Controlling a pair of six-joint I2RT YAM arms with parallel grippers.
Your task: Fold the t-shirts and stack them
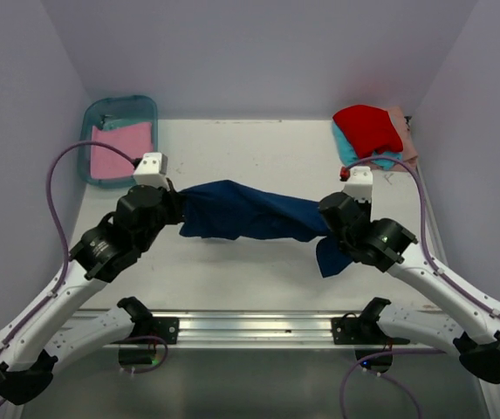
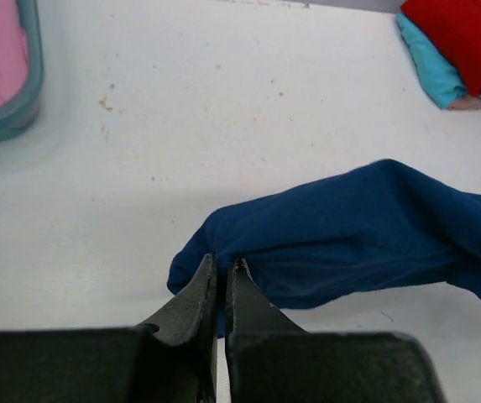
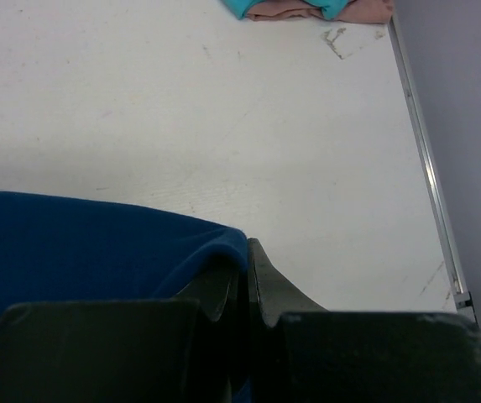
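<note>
Hanging between the two arms, the navy shirt (image 1: 250,212) is sagging as a rumpled band over the middle of the table (image 1: 258,148), one loose end drooping below the right gripper (image 3: 244,256). The left gripper (image 2: 221,267) is pinching the shirt's left end, its jaws nearly together on the cloth. The right gripper is clamping the other end the same way, with a fold bulging over its fingers. Beyond the left wrist, in the far left corner, a teal bin (image 1: 119,99) is holding a pink shirt (image 1: 120,148); it is sitting near that gripper but apart from the navy cloth. In the far right corner, just past the right wrist, a red shirt (image 1: 367,127) is lying on a teal shirt (image 1: 347,150), with a peach shirt (image 1: 404,133) showing at the pile's right side. A purple cable (image 1: 51,188) is looping from the left wrist beside the bin. A metal rail (image 1: 258,327) is running along the near edge between the arm bases.
</note>
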